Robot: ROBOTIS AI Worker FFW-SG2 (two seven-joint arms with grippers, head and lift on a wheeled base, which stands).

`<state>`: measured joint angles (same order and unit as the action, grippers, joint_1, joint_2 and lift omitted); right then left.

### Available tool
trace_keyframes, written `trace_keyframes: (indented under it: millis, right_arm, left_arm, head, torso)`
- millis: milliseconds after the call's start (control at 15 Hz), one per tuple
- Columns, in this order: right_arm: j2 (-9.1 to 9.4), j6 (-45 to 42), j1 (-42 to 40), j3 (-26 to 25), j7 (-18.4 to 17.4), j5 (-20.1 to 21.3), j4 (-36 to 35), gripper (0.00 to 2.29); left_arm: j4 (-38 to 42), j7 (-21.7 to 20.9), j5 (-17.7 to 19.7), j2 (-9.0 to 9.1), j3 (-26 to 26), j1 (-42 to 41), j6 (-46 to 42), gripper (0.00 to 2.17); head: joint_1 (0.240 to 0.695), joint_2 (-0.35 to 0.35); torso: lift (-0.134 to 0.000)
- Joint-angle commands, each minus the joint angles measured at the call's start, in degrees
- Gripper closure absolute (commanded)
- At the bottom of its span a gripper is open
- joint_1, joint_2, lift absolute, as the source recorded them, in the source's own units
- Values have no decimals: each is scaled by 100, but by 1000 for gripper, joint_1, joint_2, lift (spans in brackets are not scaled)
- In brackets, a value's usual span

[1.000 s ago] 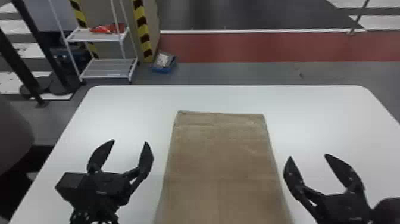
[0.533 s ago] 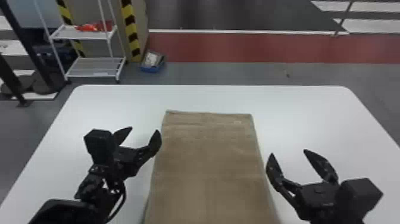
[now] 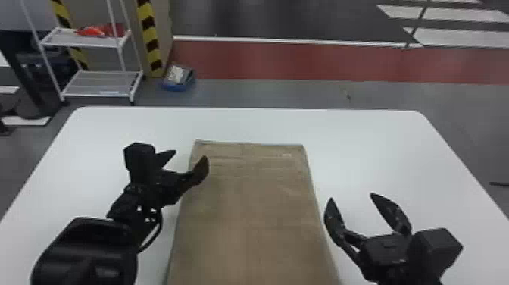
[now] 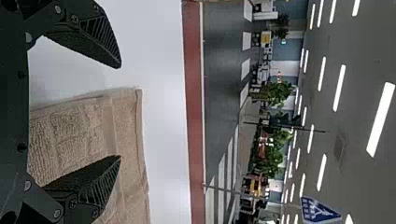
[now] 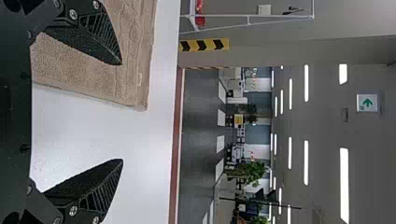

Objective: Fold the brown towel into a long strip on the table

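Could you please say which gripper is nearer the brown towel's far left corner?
Left. In the head view, the left gripper is near that corner; the right gripper is past the right edge of the towel.

This looks like a workshop or industrial hall. Black-and-yellow stripes [image 3: 149,38], a red floor lane [image 3: 303,62], a white rack [image 3: 96,83] and ceiling lights [image 5: 344,182] show it.

Towel [image 3: 246,212] on table [image 3: 378,144], rack [image 3: 81,41] behind, left
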<state>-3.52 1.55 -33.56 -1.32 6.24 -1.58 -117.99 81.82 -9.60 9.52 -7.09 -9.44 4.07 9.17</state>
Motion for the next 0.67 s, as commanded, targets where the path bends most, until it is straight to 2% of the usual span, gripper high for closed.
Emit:
trace_keyframes:
  millis: [0,133,267,600]
  right_arm:
    - [1,0,-1,0,0,0,4,151]
    - [1,17,16,0,0,0,31,147]
    - [1,17,43,-9,0,0,75,147]
    - [-8,35,130,-26,0,-9,162,144]
  left_arm:
    - [-228,2,-20,6,-111,173,-7,215]
    - [-333,2,-20,15,-129,243,-25,218]
    - [-518,11,-46,41,-164,358,-7,319]
    - [-825,11,-117,76,-190,551,-42,319]
  head:
    - [695,-79]
    - [695,-85]
    - [695,-87]
    - [695,-90]
  torso:
    - [-123]
    - [-123]
    - [-123]
    - [-123]
